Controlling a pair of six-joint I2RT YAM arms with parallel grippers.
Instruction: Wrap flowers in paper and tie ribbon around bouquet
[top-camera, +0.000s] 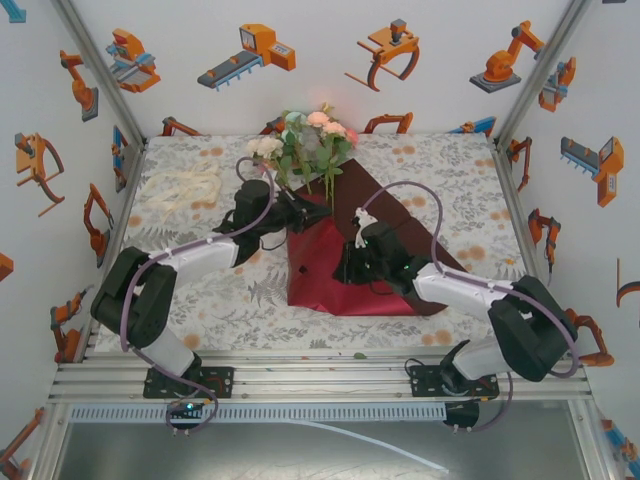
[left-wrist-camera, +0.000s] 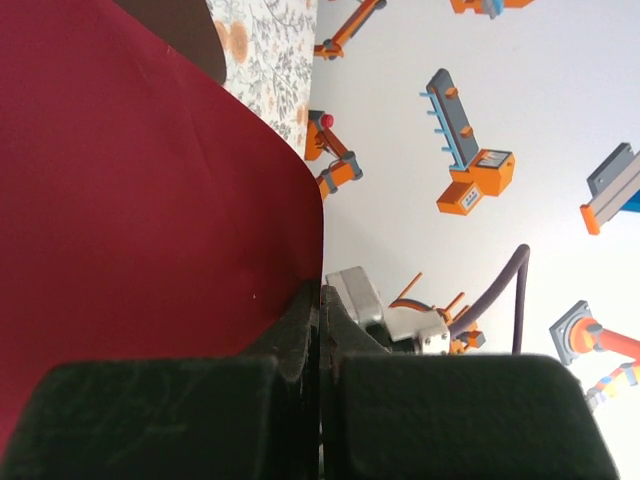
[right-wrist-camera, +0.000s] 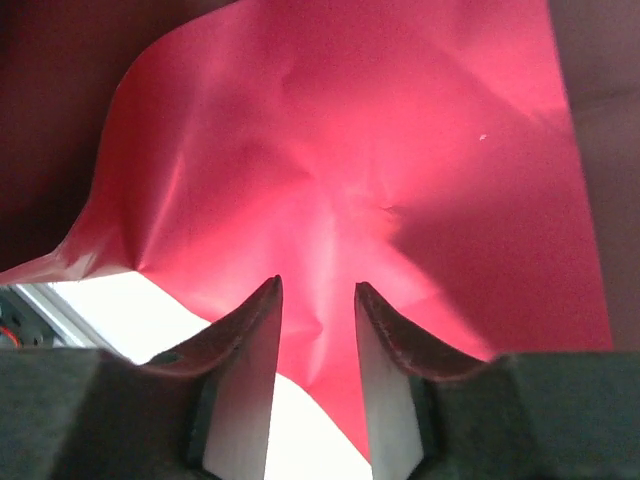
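The flowers (top-camera: 312, 143), pink, peach and white roses, lie at the back with their stems on the dark red paper (top-camera: 400, 215). My left gripper (top-camera: 298, 213) is shut on the paper's edge, and in the left wrist view the sheet (left-wrist-camera: 150, 200) runs into the closed gripper (left-wrist-camera: 322, 292). My right gripper (top-camera: 352, 262) sits low at the raised, folded part of the sheet. In the right wrist view that gripper (right-wrist-camera: 318, 292) is open, and the creased paper (right-wrist-camera: 340, 170) fills the space past its fingertips. The cream ribbon (top-camera: 185, 187) lies loose at the back left.
A floral tablecloth (top-camera: 450, 170) covers the table, with printed white walls on three sides. The metal rail (top-camera: 320, 378) with both arm bases runs along the near edge. Purple-grey cables (top-camera: 420, 195) loop above both arms.
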